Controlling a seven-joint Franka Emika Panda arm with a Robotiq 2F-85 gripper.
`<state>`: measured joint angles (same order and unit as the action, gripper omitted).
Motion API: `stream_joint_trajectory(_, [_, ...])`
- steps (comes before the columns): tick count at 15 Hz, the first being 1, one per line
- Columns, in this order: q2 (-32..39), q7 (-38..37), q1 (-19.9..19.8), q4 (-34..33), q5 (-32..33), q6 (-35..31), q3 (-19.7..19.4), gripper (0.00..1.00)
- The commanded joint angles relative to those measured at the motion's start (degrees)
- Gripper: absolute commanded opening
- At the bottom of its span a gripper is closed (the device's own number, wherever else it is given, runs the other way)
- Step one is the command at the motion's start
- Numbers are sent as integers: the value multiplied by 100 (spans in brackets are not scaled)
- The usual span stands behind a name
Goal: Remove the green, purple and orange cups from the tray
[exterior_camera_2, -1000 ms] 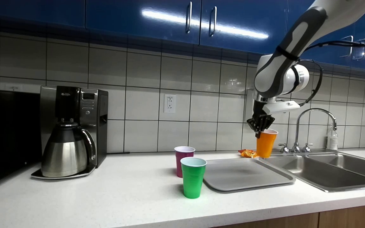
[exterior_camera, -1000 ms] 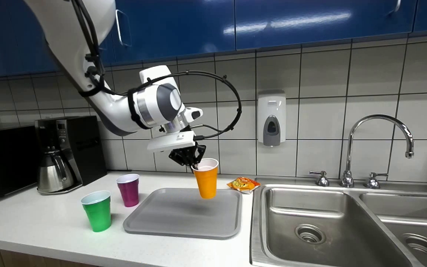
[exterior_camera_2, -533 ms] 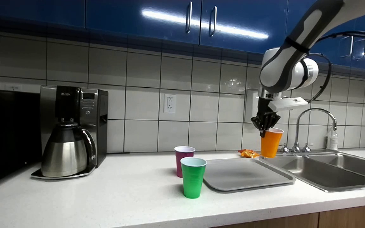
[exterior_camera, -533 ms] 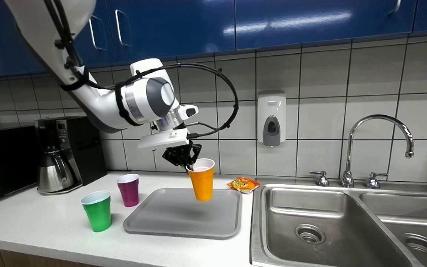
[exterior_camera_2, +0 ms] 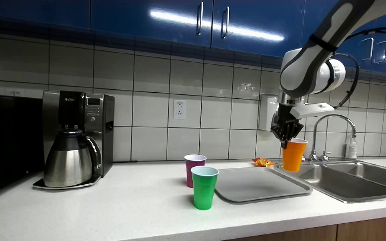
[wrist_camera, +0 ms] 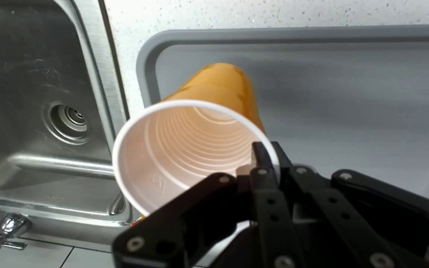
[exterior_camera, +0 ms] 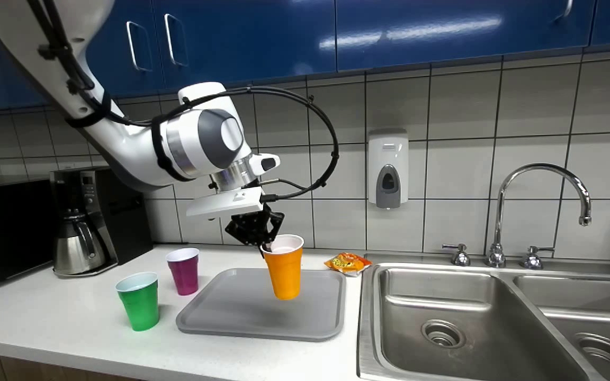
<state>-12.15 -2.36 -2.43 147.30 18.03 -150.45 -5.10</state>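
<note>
My gripper (wrist_camera: 273, 156) is shut on the rim of the orange cup (wrist_camera: 218, 82), one finger inside its white lining and one outside. The orange cup shows in both exterior views (exterior_camera: 285, 275) (exterior_camera_2: 294, 156), slightly tilted and held above the grey tray (exterior_camera: 231, 307). In the wrist view it hangs over one end of the tray, near the sink side. The green cup (exterior_camera: 140, 304) and the purple cup (exterior_camera: 184, 274) stand upright on the counter beside the tray. The green cup (exterior_camera_2: 203, 189) partly covers the purple cup (exterior_camera_2: 190, 169) in an exterior view.
An orange snack bag (exterior_camera: 347, 262) lies behind the tray near the sink (exterior_camera: 366, 317). A faucet (exterior_camera: 543, 166) rises behind the sink. A coffee maker (exterior_camera_2: 75, 144) stands at the counter's far end. A soap dispenser (exterior_camera: 388, 169) hangs on the tiled wall.
My gripper has carried the orange cup toward the counter's front edge and, in the last half second, a little lower. The green cup, purple cup and tray have stayed put.
</note>
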Motion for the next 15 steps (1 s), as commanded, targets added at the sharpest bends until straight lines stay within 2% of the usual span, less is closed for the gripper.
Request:
stream_joint_trajectory(1, [-286, -33, -168, 214, -21, 216, 152, 1])
stream_joint_trajectory(15, [-288, 12, -253, 527, -14, 288, 117, 1])
